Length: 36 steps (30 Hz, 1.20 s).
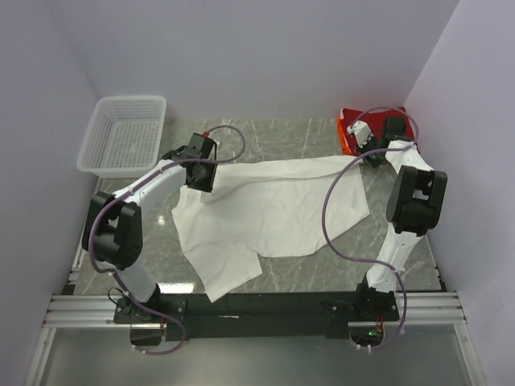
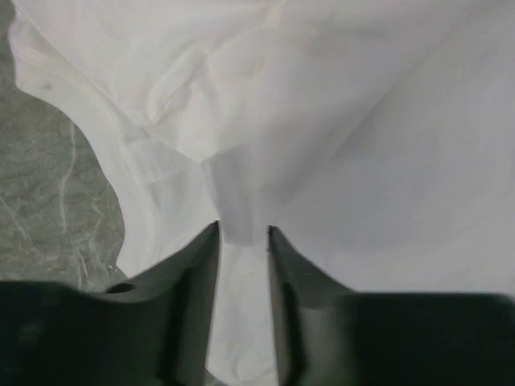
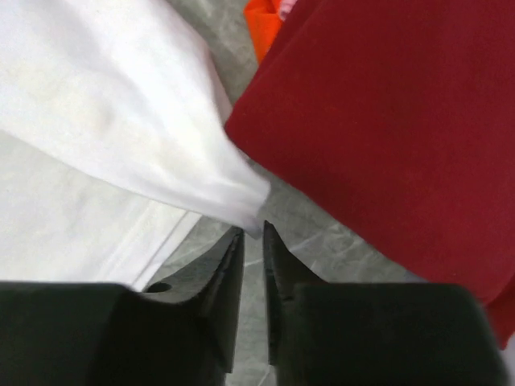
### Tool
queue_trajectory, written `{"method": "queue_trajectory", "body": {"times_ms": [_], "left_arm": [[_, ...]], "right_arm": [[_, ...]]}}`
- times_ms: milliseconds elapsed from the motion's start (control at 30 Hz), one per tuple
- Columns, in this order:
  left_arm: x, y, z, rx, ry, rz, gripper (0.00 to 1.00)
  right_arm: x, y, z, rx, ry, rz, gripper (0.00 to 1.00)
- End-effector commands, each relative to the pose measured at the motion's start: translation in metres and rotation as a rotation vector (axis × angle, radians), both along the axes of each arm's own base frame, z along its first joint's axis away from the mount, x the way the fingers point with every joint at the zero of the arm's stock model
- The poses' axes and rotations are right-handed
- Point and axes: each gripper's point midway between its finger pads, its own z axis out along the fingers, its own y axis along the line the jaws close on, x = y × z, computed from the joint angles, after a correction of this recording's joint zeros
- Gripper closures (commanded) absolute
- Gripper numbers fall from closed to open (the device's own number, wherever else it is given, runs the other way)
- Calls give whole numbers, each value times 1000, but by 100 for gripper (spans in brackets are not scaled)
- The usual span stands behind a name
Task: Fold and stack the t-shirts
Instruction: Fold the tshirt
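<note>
**Left gripper** (image 2: 243, 233): the jaws stand a little apart, and a raised ridge of the white t-shirt (image 2: 362, 145) runs between them. It cannot be told whether they press on that ridge.

**Right gripper** (image 3: 253, 233): the jaws stand narrowly apart, and the bare table (image 3: 314, 233) shows through the gap. A pointed corner of the white cloth ends right at the tips. Its point lies between the jaws.

**Location.** The white t-shirt lies spread across the middle of the table. Its far edge runs from one gripper to the other, and one part trails toward the near edge. The red t-shirt (image 3: 386, 112) lies in the far right corner, just beside the white corner, with an orange edge (image 3: 261, 24) showing at its left side. A mesh basket (image 1: 125, 137) stands at the far left, apart from both shirts.

**Handling (judged).**
- Both shirts are light, limp and matte, and they crease and sag wherever they are unsupported.
- Take hold at a hem, seam or corner, where doubled cloth gives the jaws more to pinch.
- Use two holds well apart on one edge to keep a fold line straight.
- A single thin layer is likely to slip out of the jaws.
- The table is smooth, hard and marble-patterned, so dragged cloth should slide and may bunch.
- The basket looks like rigid plastic.
</note>
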Motion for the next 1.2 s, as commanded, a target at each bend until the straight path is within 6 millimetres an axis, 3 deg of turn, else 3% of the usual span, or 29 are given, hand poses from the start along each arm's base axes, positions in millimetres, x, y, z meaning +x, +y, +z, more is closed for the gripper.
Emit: {"method": "queue_trajectory", "body": {"times_ms": [0,33,67,100,133,167,300,400,467,667,900,1067,1167], "left_arm": [[-6,0,9,-23,26,-44,59],[-9,2,18,-41,7,-48,56],[-10,4,23,-51,-3,-60,51],[-14,8,23,-62,2,-65,34],[-17,6,27,-84,-3,-86,27],[-20,6,34,-89,-18,-117,23],[-30,11,24,-110,36,-146,23],[-34,14,9,-125,88,-158,25],[-35,14,1,-143,115,-163,27],[-28,25,-18,-161,154,-175,31],[-36,44,-54,-150,251,-155,32],[-56,75,-89,-98,352,-118,33],[-59,91,-101,-60,374,-107,33]], "right_arm": [[5,-13,12,-39,13,-68,73],[2,-13,14,-39,23,-80,69],[-1,-14,24,-37,13,-95,56],[-5,-13,26,-32,19,-97,44],[-9,-11,29,-33,23,-100,30],[-15,-10,36,-22,29,-112,30],[-28,-2,51,11,44,-121,30],[-44,16,46,28,95,-84,40],[-55,32,34,27,145,-55,51],[-72,58,-7,-7,230,-21,60],[-101,60,-42,-54,329,-2,64],[-139,61,-55,-75,386,24,66],[-164,68,-62,-64,432,37,66]]}}
